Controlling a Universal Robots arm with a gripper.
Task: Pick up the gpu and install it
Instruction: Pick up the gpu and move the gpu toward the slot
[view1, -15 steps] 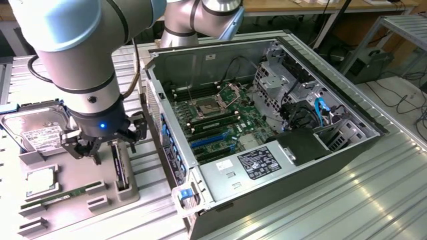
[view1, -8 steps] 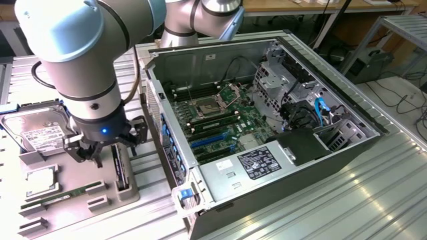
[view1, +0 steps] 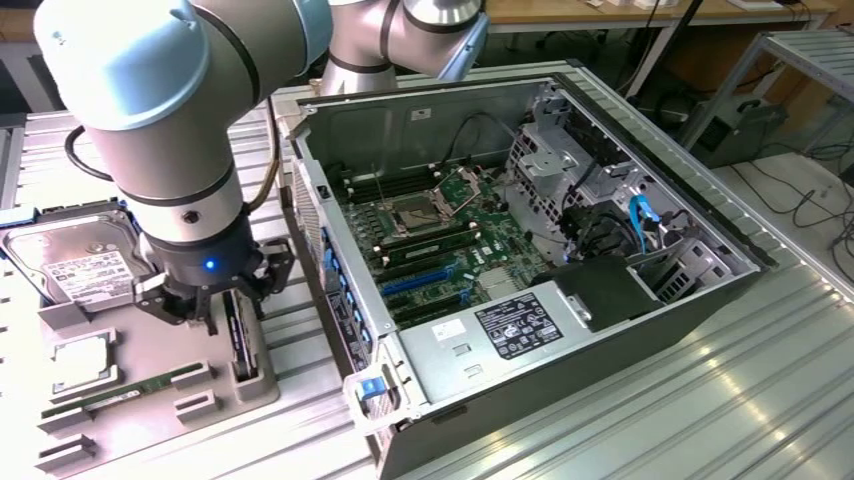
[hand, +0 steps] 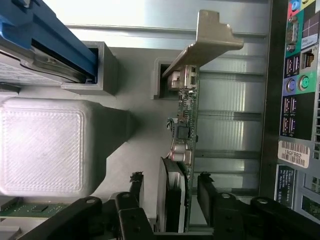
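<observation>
Pick-up is under way: the gpu (hand: 186, 115) is straddled, not yet gripped, by the hand (hand: 170, 179), fingers (hand: 136, 189) parted; square, firm closing is required.

An open tower computer case (view1: 387, 130) lies on its side on the ribbed metal bench (view1: 694, 400), motherboard (view1: 447, 235) exposed, the labelled power supply (view1: 514, 325) nearest the camera. At the exterior view's left, a grey holder tray (view1: 167, 352) carries a hard drive (view1: 80, 262), a processor (view1: 80, 362) and a memory stick (view1: 120, 393). The case's rear ports (hand: 292, 95) stand beside the tray.
</observation>
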